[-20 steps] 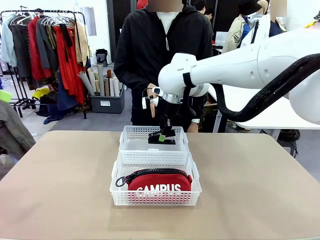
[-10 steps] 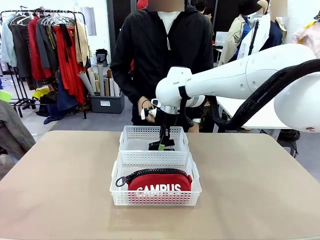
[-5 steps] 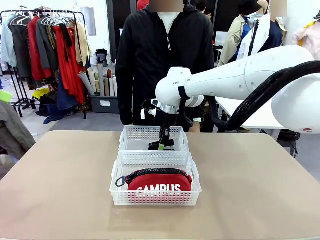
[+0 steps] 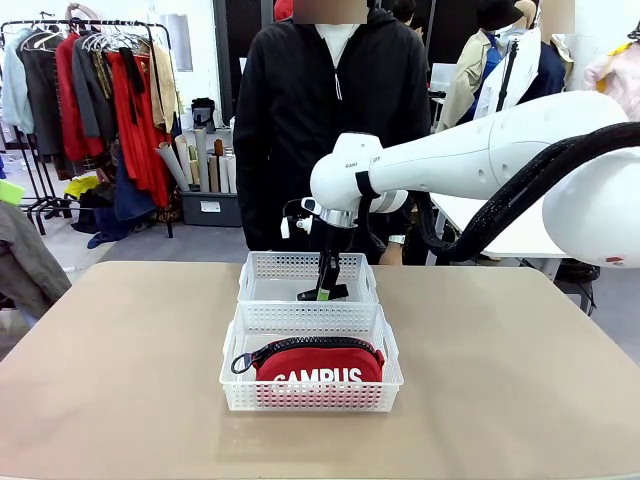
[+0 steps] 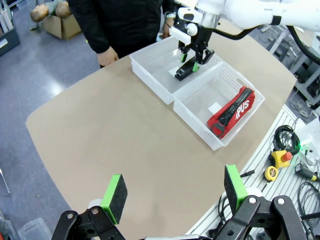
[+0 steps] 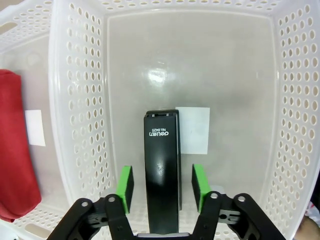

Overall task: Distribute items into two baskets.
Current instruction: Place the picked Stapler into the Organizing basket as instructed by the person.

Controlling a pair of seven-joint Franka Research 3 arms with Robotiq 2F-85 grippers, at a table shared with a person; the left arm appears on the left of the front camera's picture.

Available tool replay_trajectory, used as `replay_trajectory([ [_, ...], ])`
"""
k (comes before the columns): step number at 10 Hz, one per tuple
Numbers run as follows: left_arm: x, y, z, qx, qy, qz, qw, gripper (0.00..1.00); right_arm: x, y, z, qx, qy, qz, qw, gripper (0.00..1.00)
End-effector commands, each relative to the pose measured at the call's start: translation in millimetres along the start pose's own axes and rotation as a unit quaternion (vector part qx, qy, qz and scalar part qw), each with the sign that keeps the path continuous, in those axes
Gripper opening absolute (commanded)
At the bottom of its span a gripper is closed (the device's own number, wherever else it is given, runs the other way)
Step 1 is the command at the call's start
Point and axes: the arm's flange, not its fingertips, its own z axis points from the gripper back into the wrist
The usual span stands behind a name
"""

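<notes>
The black stapler (image 6: 161, 170) lies along the far basket's (image 6: 80, 125) smooth floor, perforated walls well clear on both sides. The right gripper (image 6: 162, 187) straddles it, pads apart, not touching. The left gripper (image 5: 173, 192) hangs spread wide above the table's (image 5: 115, 135) near edge.

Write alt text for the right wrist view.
A black stapler lies lengthwise on the floor of a white perforated basket, between the open green-padded fingers of the right gripper. A red pouch shows in the neighbouring basket at the left edge.

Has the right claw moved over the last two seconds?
Yes: the right claw lowered toward the far white lattice plastic basket floor, black stapler between its pads.
</notes>
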Motion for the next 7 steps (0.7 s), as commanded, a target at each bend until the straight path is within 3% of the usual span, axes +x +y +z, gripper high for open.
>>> replay_trajectory([
  [1, -1, -1, 0, 0.0, -0.001, 0.0, 1.0, 1.0, 5, -3, 5, -0.007, 0.018, -0.001, 1.0, 1.0],
  [3, -1, -1, 0, 0.0, -0.001, 0.0, 1.0, 1.0, 5, -3, 7, -0.006, 0.019, 0.001, 1.0, 1.0],
  [7, -1, -1, 0, 0.0, -0.001, 0.0, 1.0, 1.0, -17, 16, 60, -0.024, 0.002, -0.011, 1.0, 1.0],
])
